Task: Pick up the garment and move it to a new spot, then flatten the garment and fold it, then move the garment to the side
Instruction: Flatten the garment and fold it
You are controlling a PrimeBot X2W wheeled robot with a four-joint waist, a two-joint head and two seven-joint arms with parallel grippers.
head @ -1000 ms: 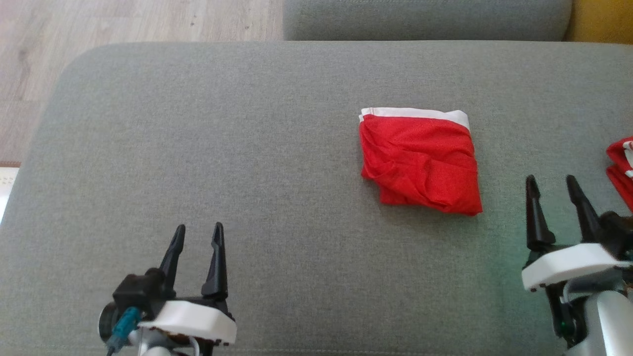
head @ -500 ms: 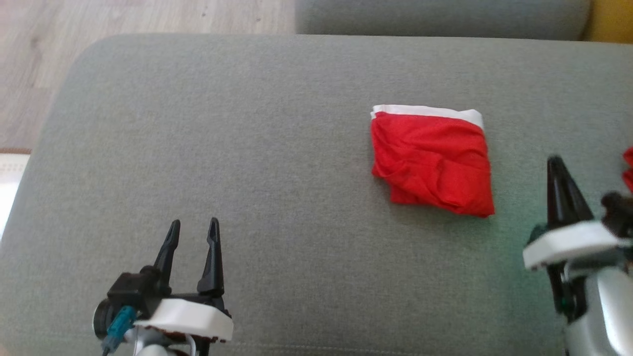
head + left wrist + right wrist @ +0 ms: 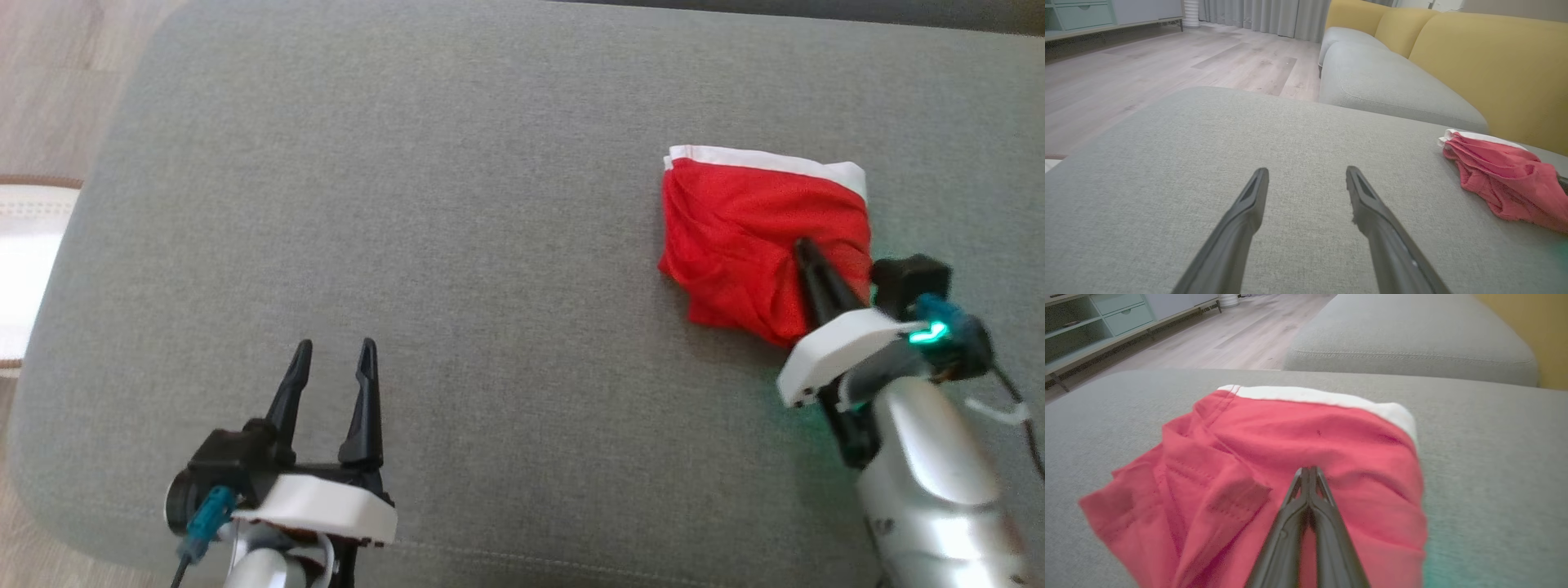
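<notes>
The garment [image 3: 751, 220] is a folded red piece with a white band along its far edge, lying on the right part of the grey cushion [image 3: 408, 204]. It also appears at the right in the left wrist view [image 3: 1502, 179] and fills the middle of the right wrist view [image 3: 1290, 433]. My right gripper [image 3: 804, 247] is shut, its fingers pressed together, with the tips [image 3: 1308, 470] over the garment's near right part. No fabric shows between the fingers. My left gripper [image 3: 335, 347] stands open over bare cushion at the lower left, far from the garment [image 3: 1306, 175].
Wooden floor [image 3: 49, 82] and a white mat [image 3: 24, 269] lie beyond the cushion's left edge. A grey sofa seat [image 3: 1380, 81] with a yellow back [image 3: 1494, 61] stands behind. A pale cabinet [image 3: 1094, 322] lines the far wall.
My right gripper has shut and moved forward and left, from beside the garment to over it. The camera has shifted too. The left gripper stays open in place.
</notes>
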